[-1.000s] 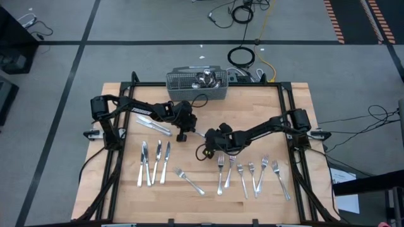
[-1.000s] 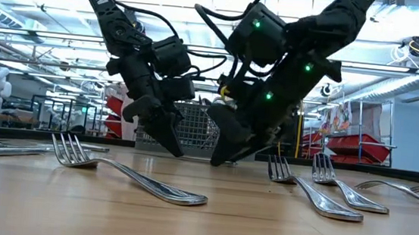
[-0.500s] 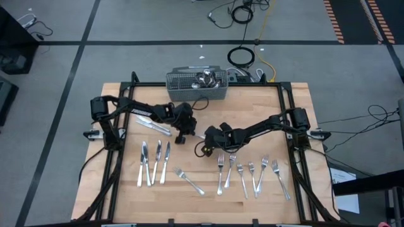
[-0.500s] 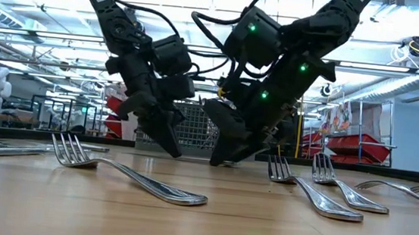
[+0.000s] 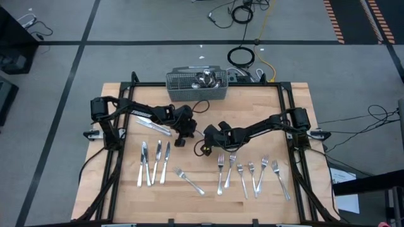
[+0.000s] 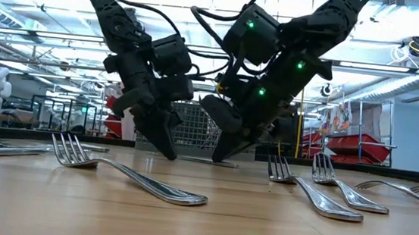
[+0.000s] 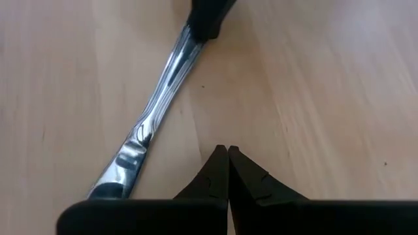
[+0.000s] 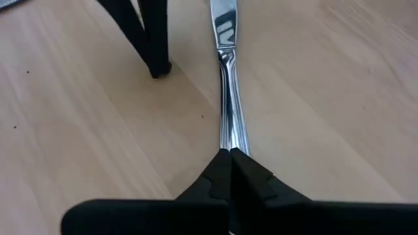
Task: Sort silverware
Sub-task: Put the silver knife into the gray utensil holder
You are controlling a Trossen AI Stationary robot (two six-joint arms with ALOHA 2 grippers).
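High view: both my grippers meet near the middle of the worktop; my right gripper is clamped on the handle end of a table knife that lies flat on the wood, as my right wrist view shows; my left gripper stands just beside that knife with its fingers pressed together on nothing, tips down at the wood. Toward the front edge on the left side lie four knives in a row; a lone fork sits near the front middle; five more forks spread toward the front right. Another couple of knives lie under my left arm; the mesh basket at the back edge holds more silverware.
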